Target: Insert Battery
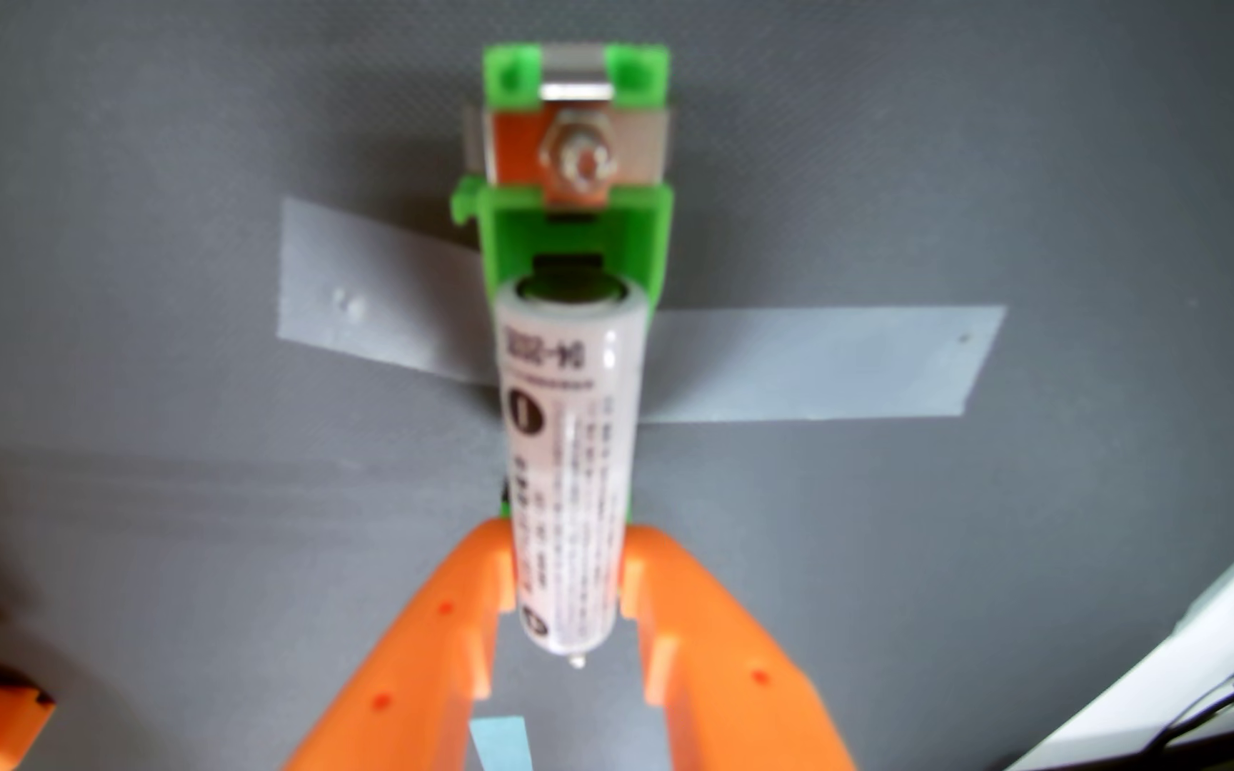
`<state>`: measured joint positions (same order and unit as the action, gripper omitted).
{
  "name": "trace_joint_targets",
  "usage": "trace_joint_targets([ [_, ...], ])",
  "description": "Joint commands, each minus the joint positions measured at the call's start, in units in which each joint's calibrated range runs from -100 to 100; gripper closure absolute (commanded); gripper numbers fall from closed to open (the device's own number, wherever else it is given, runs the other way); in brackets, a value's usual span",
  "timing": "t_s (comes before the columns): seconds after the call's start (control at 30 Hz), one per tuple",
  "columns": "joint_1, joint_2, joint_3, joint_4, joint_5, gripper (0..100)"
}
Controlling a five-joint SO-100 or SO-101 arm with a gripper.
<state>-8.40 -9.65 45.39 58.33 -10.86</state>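
On my wrist view I have the orange hand coming in from 6 o'clock, its two fingers narrowed until they press on either side of the white battery, gripping it near its lower end. The battery runs up the middle of the picture toward 12 o'clock, printed label facing me, with a small metal nub at its 6 o'clock end. Its far end sits at the mouth of the green holder, over the holder's open channel; I cannot tell whether it touches the holder's floor. Beyond that, at 12 o'clock, I see a metal contact plate with a nut. Strips of pale tape stretch out at 9 and 3 o'clock, fixing the holder to the grey table.
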Motion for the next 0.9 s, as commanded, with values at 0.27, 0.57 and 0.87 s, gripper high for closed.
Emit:
trace_joint_targets([
  [0.27, 0.5, -1.6, -0.1, -0.2, 0.1, 98],
  [0.57, 0.6, -1.6, -0.1, -0.2, 0.2, 98],
  [0.87, 0.1, -1.6, -0.1, 0.3, 0.2, 96],
])
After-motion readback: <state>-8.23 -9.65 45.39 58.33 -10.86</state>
